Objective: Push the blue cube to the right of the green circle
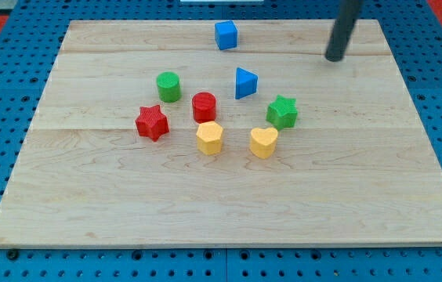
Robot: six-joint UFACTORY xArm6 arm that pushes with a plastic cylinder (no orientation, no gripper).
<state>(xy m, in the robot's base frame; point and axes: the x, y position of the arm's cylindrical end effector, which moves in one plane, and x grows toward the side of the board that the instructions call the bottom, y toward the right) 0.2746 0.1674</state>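
A pale wooden board [229, 204] of glued planks fills most of the view, lying on a blue pegboard surface [440, 94] dotted with holes; a strip of red shows at the view's top corners. From the centre of the board, my rod comes down from about one o'clock, entering at the view's top edge, and my tip [334, 59] sits near the board's far edge, touching no block. There are no fingers here to open or close, only the bare rod, and it holds nothing. The blue cube [226, 35] stands at twelve o'clock near the top edge, well apart from my tip, which lies to its three o'clock with bare wood between them. The remaining blocks form a loose cluster near the board's middle. The blue triangle [244, 83] is the cluster's upper member, at about six o'clock from the cube. The green circle [168, 86] stands at the cluster's ten o'clock, well apart from the cube, which lies to its one o'clock. Just beside it at four o'clock is the red circle [204, 106]. The red star [152, 122] sits at eight o'clock, the green star [282, 112] at three o'clock. The yellow hexagon [210, 138] and yellow heart [263, 142] sit along the bottom of the cluster, near each other but apart.
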